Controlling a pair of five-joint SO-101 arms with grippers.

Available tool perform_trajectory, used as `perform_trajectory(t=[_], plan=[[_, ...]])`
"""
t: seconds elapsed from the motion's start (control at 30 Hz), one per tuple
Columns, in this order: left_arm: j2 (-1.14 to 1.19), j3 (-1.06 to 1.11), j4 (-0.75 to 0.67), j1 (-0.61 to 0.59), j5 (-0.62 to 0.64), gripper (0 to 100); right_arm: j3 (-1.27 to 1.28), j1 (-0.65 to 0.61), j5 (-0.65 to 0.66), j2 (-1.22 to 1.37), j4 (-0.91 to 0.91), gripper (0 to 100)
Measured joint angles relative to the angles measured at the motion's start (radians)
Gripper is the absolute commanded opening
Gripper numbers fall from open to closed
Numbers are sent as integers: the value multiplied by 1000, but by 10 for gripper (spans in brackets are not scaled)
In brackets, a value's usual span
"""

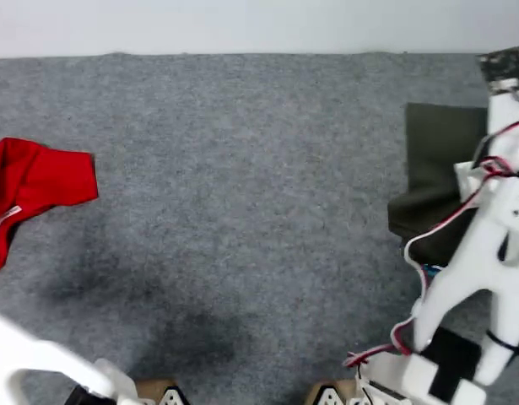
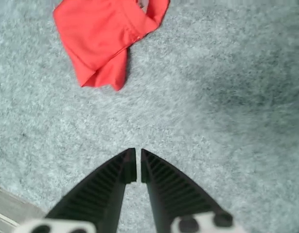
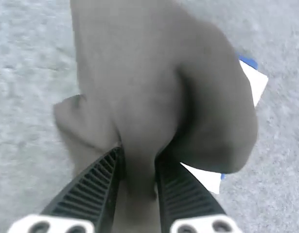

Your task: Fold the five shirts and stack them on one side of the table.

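Note:
A red shirt (image 1: pixel 31 190) lies crumpled at the table's left edge; in the left wrist view the red shirt (image 2: pixel 108 36) sits ahead of my left gripper (image 2: pixel 138 165), which is shut with nothing in it above bare felt. At the right edge a dark olive shirt (image 1: pixel 436 177) hangs partly folded. My right gripper (image 3: pixel 138 162) is shut on a pinched fold of the dark olive shirt (image 3: pixel 154 82), which bunches up around its fingers. A white and blue garment (image 3: pixel 251 82) peeks out from under it. The right arm (image 1: pixel 483 253) stands over that shirt.
Grey felt (image 1: pixel 242 194) covers the table, with a white wall beyond its far edge. The left arm's white link (image 1: pixel 40 354) sits at the front left corner. Red and white cables (image 1: pixel 445 228) run along the right arm.

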Motion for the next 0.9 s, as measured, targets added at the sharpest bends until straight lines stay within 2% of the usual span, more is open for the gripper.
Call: perform_trajectory(t=[0.33,0.47,0.53,0.8,0.9], plan=[[0,0,0,66,0,32,2,146,75,269,-351,20],[0,0,0,95,0,32,2,160,233,338,-457,147],[0,0,0,110,0,32,2,161,264,361,-473,206],[0,0,0,144,-2,32,2,163,141,304,-471,218],[0,0,0,144,-2,32,2,144,118,267,-387,147]])
